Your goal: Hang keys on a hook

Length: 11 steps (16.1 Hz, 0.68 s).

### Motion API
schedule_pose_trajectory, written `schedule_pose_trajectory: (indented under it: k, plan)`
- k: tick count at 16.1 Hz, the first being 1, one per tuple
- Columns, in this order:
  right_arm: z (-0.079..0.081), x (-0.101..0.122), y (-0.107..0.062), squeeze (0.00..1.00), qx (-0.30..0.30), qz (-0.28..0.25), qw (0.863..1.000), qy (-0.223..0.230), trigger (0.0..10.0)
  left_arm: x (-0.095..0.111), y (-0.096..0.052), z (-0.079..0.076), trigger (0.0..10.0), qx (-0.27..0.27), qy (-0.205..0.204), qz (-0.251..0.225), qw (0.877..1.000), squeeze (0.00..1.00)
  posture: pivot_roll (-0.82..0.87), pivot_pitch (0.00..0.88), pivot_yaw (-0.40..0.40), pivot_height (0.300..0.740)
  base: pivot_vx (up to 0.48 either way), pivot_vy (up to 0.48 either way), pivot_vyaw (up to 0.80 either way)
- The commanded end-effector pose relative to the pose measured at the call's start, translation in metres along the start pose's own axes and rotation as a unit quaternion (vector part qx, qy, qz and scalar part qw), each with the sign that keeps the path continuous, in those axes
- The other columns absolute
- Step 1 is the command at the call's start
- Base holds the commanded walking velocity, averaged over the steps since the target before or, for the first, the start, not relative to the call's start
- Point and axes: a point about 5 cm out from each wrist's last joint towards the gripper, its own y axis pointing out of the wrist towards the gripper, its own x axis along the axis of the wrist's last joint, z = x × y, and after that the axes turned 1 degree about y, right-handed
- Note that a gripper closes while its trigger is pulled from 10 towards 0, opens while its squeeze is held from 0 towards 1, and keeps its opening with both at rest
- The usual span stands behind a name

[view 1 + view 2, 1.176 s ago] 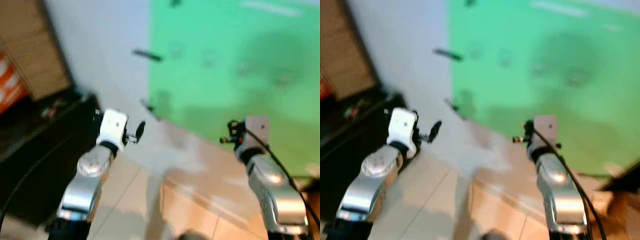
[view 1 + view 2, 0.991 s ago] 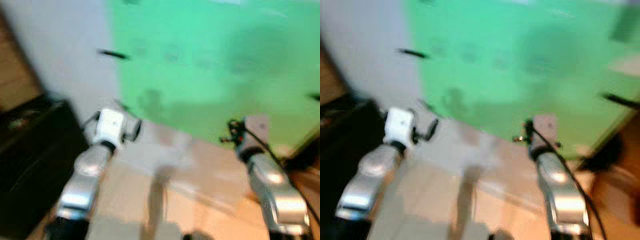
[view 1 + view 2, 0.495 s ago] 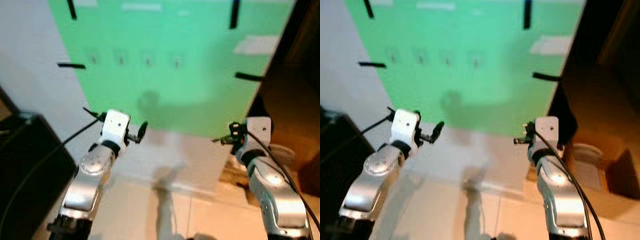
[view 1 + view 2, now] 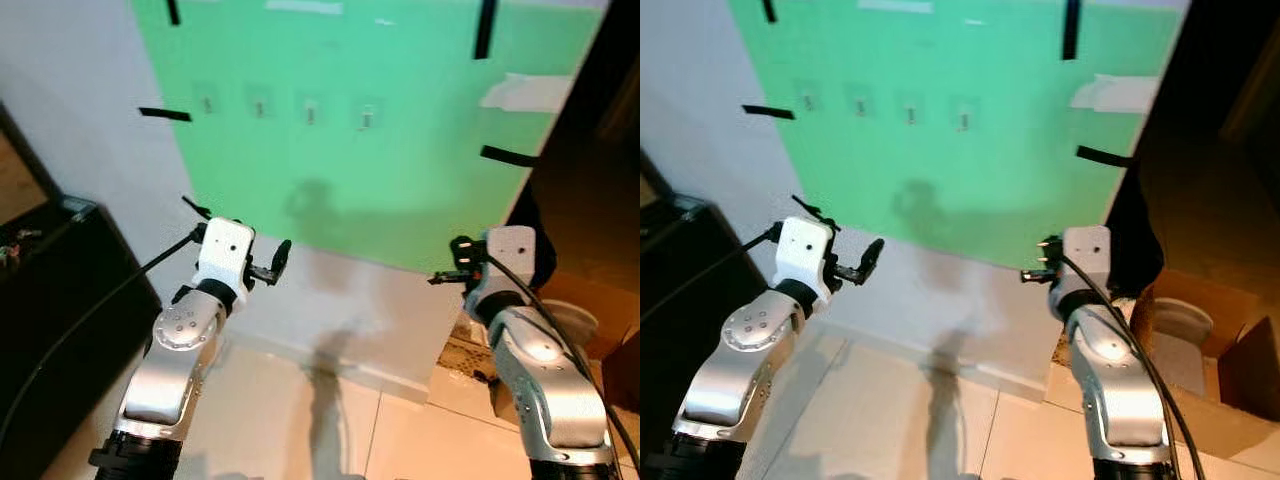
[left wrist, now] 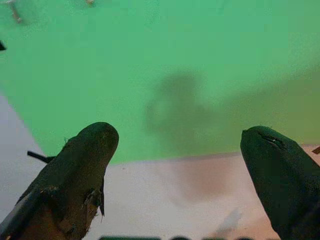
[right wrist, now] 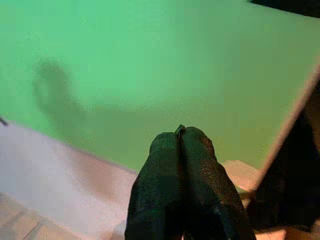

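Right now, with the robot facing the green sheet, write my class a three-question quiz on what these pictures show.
1. True or false: the left gripper has its fingers spread apart.
2. How many small hooks sit in a row on the green sheet? A) two B) four C) six
3. Fill in: the right gripper has its fingers pressed ____.

Key: 1 true. 2 B. 3 together; a tiny sliver pokes out at their tips, but whether it is the keys cannot be told.
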Motion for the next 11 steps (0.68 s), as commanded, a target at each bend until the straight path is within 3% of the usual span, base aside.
schedule_pose_trajectory:
  k: [1, 3, 5, 7, 11]
  plan:
    - [0.0032, 0.0035, 0.0026, 0.0, 0.012, -0.006, 1.0, -0.003, 10.0, 0.0053, -0.0004, 0.0037, 10.0, 0.006, 0.002, -0.012, 1.0, 0.0, -0.05, 0.0, 0.034, 0.74, 0.262, 0.0, 0.0]
    - [0.0044, 0.0035, 0.0027, 0.0, 0.019, -0.006, 1.0, -0.013, 10.0, 0.0057, -0.0001, 0.0034, 10.0, 0.005, 0.002, -0.013, 1.0, 0.0, -0.05, 0.0, 0.033, 0.74, 0.279, 0.0, 0.0]
    - [0.0076, 0.0042, 0.0038, 0.0, 0.031, -0.005, 0.999, -0.018, 10.0, 0.0083, 0.001, 0.0026, 10.0, 0.002, 0.001, -0.017, 1.0, 0.0, -0.05, 0.0, 0.039, 0.74, 0.351, 0.0, 0.8]
    - [0.009, 0.0028, 0.003, 0.0, 0.028, -0.005, 1.0, 0.008, 10.0, 0.0074, -0.0002, 0.0024, 10.0, -0.005, 0.003, -0.014, 1.0, 0.0, -0.05, 0.0, 0.051, 0.74, 0.364, 0.0, 0.0]
    - [0.0113, 0.002, 0.0018, 0.0, 0.037, -0.004, 0.999, 0.011, 10.0, 0.0082, 0.0006, 0.0026, 10.0, -0.009, 0.004, -0.014, 1.0, 0.0, -0.05, 0.0, 0.06, 0.74, 0.359, 0.0, 0.0]
